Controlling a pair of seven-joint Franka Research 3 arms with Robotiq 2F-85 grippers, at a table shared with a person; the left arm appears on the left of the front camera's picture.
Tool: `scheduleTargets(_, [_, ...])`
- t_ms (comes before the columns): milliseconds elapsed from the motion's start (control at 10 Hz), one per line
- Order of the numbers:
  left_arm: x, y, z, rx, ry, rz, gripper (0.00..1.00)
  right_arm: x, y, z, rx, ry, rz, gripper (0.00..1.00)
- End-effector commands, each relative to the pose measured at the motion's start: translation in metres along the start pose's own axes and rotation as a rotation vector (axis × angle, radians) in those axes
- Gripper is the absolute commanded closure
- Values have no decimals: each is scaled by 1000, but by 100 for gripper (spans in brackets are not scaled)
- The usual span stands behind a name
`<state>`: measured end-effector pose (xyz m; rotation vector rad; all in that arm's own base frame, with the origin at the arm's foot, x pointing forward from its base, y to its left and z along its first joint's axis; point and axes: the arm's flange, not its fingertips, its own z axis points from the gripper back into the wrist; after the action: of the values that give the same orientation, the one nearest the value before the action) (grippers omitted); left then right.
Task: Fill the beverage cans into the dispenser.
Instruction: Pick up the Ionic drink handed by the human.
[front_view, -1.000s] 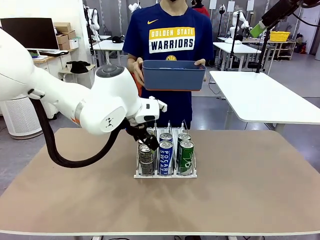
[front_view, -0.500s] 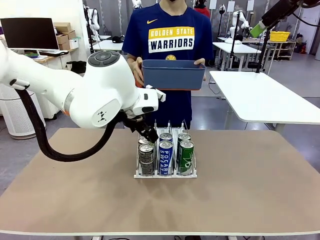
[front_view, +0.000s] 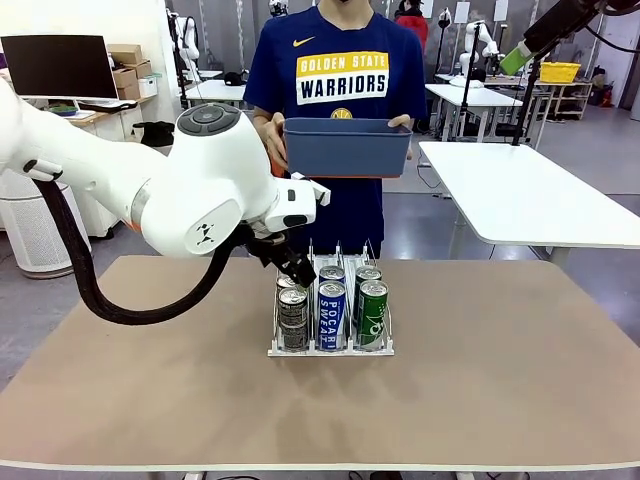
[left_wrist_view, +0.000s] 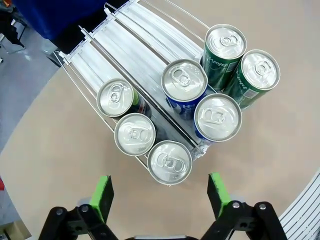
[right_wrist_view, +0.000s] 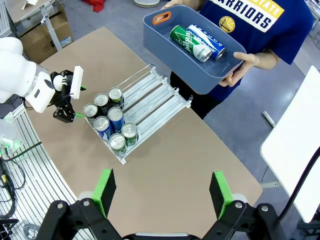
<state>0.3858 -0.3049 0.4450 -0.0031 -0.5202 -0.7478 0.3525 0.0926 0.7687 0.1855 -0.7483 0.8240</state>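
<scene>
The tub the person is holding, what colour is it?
The tub is blue-grey; clearest in the right wrist view.

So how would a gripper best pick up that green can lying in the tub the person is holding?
Probably from above, through the open top of the tub, pinching across the round body of the green can near mid-length. It lies on its side beside a blue can, so one finger would need the space between them, which looks tight.

7 cans in dispenser; person holds tub w/ 2 more.
</scene>
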Motion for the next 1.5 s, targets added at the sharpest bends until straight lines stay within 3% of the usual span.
scheduleTargets(0, [3,1,1,-5,-4,-1,0,0,0,0,0,0,-1,0])
scheduleTargets(100, [0,0,0,0,0,0,0,0,0,0,0,0,-1,0])
scheduleTargets(300, [-6,30,45,-163,14,-17,0,0,0,0,0,0,-1,0])
scheduleTargets(400, [-7,43,69,-183,-43,-43,0,0,0,0,0,0,-1,0])
scheduleTargets(700, [-23,118,144,-148,-63,-63,0,0,0,0,0,0,-1,0])
scheduleTargets(1000, [-19,182,218,-155,-195,-73,0,0,0,0,0,0,-1,0])
scheduleTargets(1400, [6,210,294,-42,-230,-100,0,0,0,0,0,0,-1,0])
